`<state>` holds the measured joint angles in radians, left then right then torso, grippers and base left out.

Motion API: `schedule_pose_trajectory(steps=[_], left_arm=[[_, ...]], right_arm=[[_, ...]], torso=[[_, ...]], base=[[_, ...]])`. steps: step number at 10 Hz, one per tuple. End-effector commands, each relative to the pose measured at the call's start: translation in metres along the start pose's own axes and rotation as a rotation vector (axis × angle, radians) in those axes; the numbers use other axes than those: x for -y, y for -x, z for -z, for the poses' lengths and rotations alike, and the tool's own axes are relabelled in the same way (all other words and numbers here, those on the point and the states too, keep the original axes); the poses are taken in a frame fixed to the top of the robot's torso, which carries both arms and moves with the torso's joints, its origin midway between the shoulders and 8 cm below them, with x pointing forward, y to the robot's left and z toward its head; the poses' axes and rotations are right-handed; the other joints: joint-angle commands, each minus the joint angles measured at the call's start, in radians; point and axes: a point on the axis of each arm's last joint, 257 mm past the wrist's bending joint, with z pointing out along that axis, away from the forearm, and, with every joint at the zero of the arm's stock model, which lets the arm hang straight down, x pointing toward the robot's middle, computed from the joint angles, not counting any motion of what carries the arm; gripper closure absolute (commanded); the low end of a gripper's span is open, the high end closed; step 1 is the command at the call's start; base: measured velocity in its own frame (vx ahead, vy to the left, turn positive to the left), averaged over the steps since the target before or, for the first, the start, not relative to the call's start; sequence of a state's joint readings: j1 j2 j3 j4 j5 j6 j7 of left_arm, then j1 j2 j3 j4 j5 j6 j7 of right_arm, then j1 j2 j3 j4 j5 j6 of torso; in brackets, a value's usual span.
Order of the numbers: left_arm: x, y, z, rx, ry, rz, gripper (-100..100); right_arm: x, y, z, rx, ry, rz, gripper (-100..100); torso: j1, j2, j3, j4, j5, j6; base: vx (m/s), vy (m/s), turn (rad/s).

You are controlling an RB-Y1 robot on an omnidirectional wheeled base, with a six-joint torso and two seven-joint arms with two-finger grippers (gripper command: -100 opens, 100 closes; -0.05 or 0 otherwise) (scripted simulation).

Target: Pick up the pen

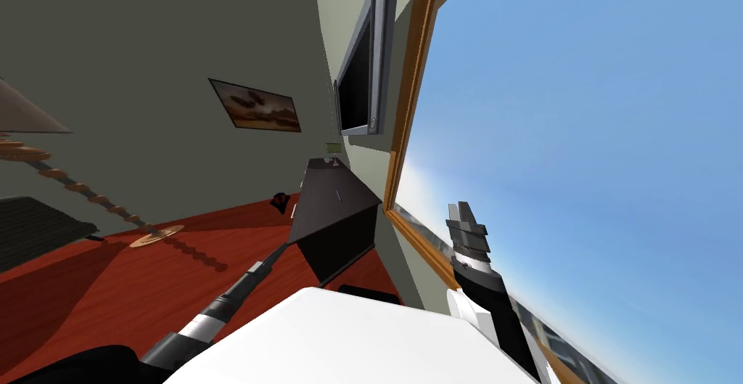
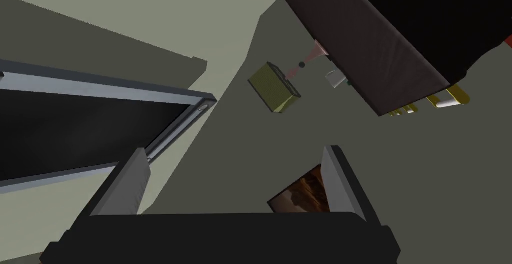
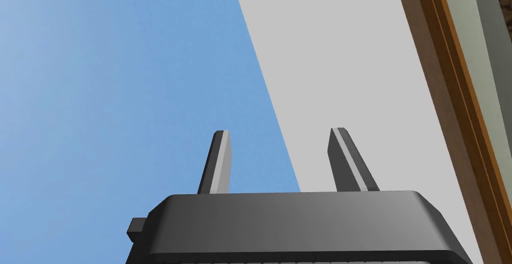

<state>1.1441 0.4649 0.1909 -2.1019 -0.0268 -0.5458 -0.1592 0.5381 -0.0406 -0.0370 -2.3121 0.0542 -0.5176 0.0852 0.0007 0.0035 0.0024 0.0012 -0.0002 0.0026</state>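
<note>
A dark brown table (image 1: 319,211) carries a thin pale pen (image 1: 339,195) on top.

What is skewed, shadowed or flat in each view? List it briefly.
Head view: strongly rolled, walls splay, so the dark box-like table only looks tilted. Left wrist view: a hard-edged shadow crosses the grey-green wall beside the black grey-framed screen. Right wrist view: flat, shadowless blue sky.

Dark cabinet (image 1: 337,220) ahead, window frame (image 1: 410,96) perhaps close
</note>
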Motion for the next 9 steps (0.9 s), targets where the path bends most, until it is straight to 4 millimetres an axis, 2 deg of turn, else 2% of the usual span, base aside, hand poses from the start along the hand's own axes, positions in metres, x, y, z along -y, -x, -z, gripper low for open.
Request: schedule_pose_trajectory(steps=[1,4,9], left_arm=[[-0.012,-0.003,0.013,-0.035,0.04,-0.038,-100],[-0.043,-0.005,0.044,-0.157,0.12,-0.196,-100],[-0.077,-0.006,0.095,-0.325,0.221,-0.36,-100]], right_arm=[[0.0,0.0,0.0,0.0,0.0,0.0,0],[0.0,0.0,0.0,0.0,0.0,0.0,0],[0.0,0.0,0.0,0.0,0.0,0.0,0]], torso=[[0.0,0.0,0.0,0.0,0.0,0.0],[0.0,-0.001,0.0,0.0,0.0,-0.002],[0.001,-0.003,-0.001,0.0,0.0,-0.001]], base=[[-0.034,0.016,-0.207],[-0.032,0.007,-0.324],[-0.019,0.007,-0.285]])
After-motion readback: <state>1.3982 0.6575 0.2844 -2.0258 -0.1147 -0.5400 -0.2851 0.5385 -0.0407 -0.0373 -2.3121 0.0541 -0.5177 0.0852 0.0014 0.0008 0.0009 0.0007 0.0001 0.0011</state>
